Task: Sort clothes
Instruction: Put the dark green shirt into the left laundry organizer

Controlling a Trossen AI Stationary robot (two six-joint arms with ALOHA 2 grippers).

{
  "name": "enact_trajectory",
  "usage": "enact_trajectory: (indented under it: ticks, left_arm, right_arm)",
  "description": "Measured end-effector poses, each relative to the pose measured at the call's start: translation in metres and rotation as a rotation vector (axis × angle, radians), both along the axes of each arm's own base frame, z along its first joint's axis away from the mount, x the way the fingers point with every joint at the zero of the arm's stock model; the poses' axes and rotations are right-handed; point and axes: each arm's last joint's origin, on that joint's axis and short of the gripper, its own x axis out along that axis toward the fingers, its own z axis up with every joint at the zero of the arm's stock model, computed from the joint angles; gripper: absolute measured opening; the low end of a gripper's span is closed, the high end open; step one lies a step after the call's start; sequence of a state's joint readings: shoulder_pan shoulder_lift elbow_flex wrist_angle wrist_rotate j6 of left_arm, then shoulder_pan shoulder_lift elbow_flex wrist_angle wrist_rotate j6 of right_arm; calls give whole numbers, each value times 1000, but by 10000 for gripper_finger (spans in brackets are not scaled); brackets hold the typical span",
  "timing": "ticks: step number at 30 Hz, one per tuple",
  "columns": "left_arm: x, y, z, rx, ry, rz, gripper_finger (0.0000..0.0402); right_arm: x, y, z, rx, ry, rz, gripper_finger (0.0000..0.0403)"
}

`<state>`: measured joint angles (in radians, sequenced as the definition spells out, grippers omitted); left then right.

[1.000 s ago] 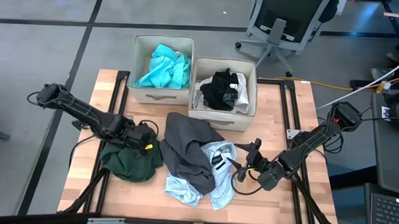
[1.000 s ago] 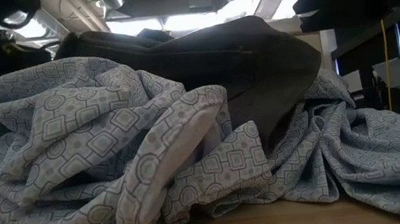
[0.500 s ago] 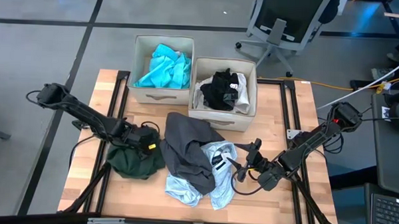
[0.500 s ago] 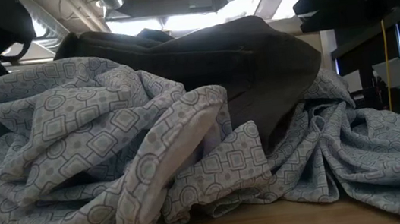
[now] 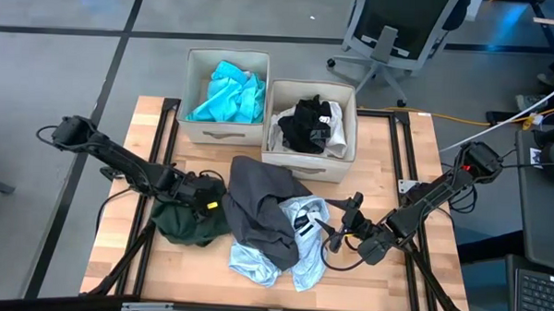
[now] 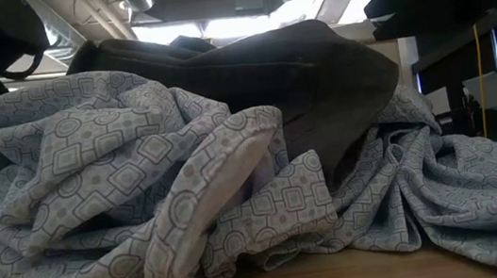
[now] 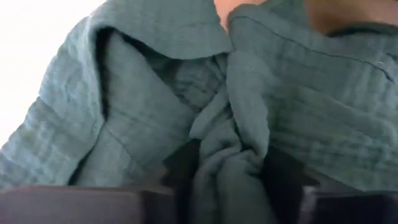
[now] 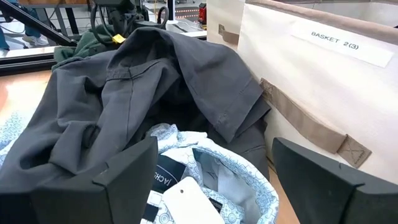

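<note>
My left gripper is shut on the dark green garment at the table's left. The garment fills the left wrist view. A dark grey garment lies in the middle, draped over a pale blue-grey patterned garment; both show in the low view, the grey one on top of the patterned one. My right gripper is open and empty, raised at the right of the pile, its fingers standing before the patterned garment. My left gripper pinches a bunched fold of the dark green garment between its two fingers, several layers gathered together. The fingers come from above and from the table's left. The rest of the garment hangs and spreads below the gripper, its lower part on the table.
Two beige fabric boxes stand at the far edge: the left one holds turquoise clothes, the right one holds black and white clothes. The right box's wall is close beside my right gripper. An office chair stands beyond the table.
My left gripper has kept its hold and gone down. The dark green garment has gathered in under it: its left edge has drawn in toward the gripper and its spread on the table is smaller. In the low view the dark shape at upper left has grown.
</note>
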<state>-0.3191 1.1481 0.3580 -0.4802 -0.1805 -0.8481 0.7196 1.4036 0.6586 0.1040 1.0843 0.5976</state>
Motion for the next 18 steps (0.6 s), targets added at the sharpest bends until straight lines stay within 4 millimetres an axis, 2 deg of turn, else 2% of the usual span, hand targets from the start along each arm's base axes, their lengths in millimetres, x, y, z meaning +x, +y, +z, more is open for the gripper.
enact_trajectory:
  ticks: [6,13,18]
  left_arm:
    - [2,-1,0,9,-14,-88,21]
    - [3,-2,2,27,-21,-96,9]
    - [7,-8,19,109,26,-119,9]
  right_arm:
    - [0,0,0,1,2,2,316]
    - [0,0,0,1,2,3,316]
    - [0,0,0,2,1,3,316]
